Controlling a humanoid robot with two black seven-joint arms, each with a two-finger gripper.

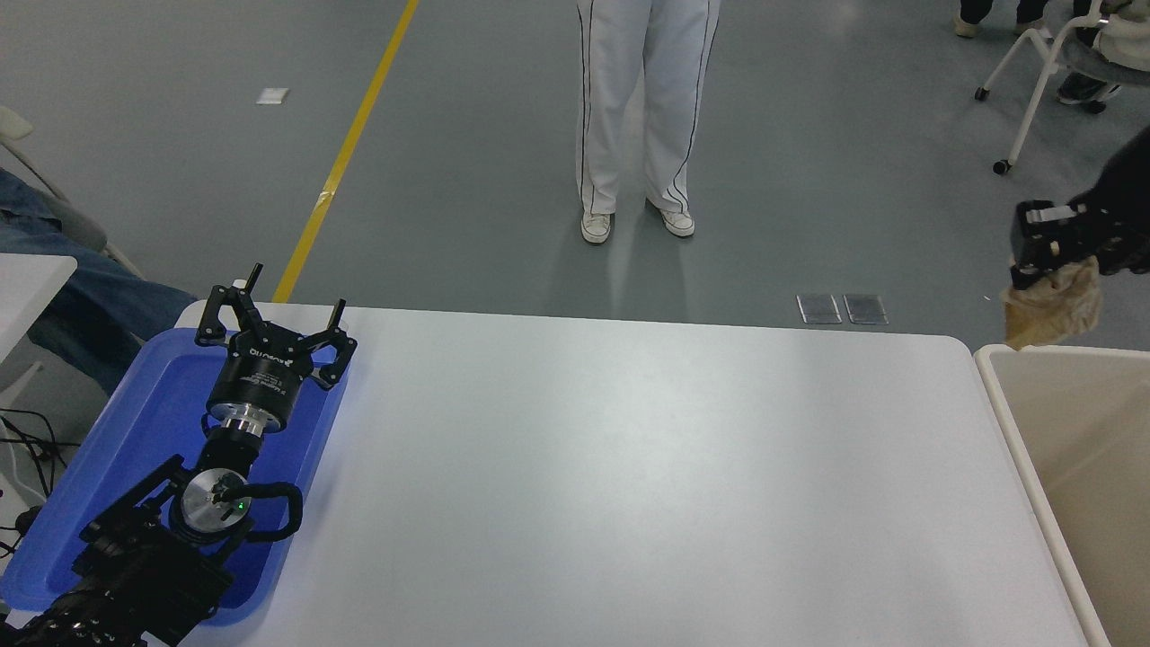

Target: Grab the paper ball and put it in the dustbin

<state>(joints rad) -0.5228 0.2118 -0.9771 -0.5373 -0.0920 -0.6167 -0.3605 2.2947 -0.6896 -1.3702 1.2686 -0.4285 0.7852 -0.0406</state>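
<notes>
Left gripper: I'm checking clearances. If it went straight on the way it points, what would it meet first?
The left gripper points over the blue tray's far rim; beyond looks free, only floor, though depth is unclear.

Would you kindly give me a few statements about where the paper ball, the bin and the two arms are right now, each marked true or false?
1. The right end effector is shut on the paper ball. True.
2. The paper ball lies on the white table. False: it hangs in the air, held up at the picture's right, by the far edge of the dustbin.
3. The left end effector is open above the blue tray. True.
4. The dustbin stands at the table's left end. False: it is at the right end.
5. A person stands beyond the table's far side. True.
</notes>
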